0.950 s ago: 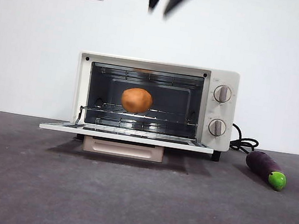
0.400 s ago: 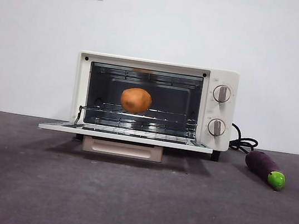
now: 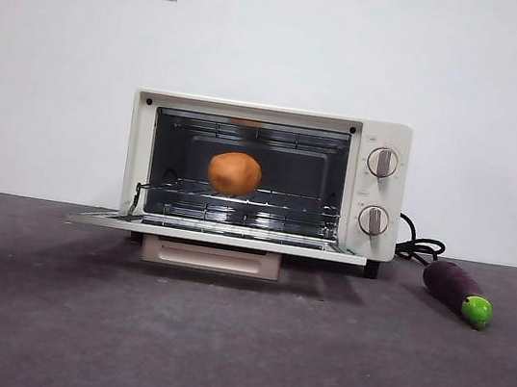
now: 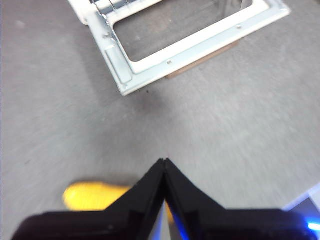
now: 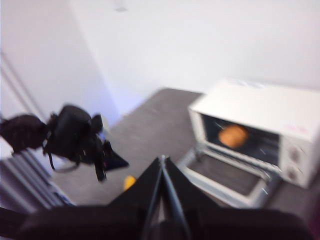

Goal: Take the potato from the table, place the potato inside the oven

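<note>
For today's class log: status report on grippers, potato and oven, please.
Left gripper shut, empty, above table. Right gripper shut, empty, raised. Rounded orange-brown potato on rack in cream-white oven, door down. Nothing blocking.

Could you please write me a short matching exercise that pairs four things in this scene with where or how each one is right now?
Things:
1. potato
2. oven door
3. eggplant
4. left gripper

States:
A. lying on the table, to the side of the oven where the knobs are
B. folded down flat, open
C. resting on the wire rack inside the oven
D. jaws shut, holding nothing, above the table in front of the oven

Pairs: 1-C, 2-B, 3-A, 4-D
</note>
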Controlling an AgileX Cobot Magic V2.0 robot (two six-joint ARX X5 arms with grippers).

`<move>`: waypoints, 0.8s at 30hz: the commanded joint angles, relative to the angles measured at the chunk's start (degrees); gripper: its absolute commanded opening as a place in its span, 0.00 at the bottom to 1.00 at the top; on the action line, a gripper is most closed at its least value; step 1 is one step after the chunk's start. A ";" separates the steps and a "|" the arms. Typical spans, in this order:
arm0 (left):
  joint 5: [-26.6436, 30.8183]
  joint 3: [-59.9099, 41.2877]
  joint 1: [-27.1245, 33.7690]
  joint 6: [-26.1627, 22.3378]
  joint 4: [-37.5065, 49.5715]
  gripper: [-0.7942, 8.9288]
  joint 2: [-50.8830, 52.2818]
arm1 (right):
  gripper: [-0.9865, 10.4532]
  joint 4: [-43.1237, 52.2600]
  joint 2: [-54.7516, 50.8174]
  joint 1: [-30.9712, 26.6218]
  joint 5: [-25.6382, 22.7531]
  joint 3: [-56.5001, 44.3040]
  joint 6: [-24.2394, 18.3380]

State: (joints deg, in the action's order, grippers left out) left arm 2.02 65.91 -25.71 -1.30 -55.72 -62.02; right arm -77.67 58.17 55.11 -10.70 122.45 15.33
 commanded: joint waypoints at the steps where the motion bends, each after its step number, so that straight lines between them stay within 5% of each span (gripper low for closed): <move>1: -12.76 -0.42 9.01 -4.44 1.73 0.07 -5.68 | 0.08 -1.27 -3.17 0.07 -2.10 -8.11 4.11; 6: -32.26 -0.39 22.40 -3.39 6.73 0.07 -16.00 | 0.08 -1.27 -7.82 0.07 -2.36 -19.67 7.69; 12: -33.05 -0.24 29.73 4.92 11.26 0.07 -27.74 | 0.08 -1.27 -8.68 0.07 -2.38 -25.03 8.28; 24: -36.50 -0.11 27.19 11.93 19.10 0.07 -38.64 | 0.09 -1.25 -8.52 0.07 -2.40 -26.08 8.74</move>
State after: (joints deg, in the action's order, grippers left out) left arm -34.61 65.91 1.89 8.10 -37.36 -99.96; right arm -77.69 49.80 55.11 -13.06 96.73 23.42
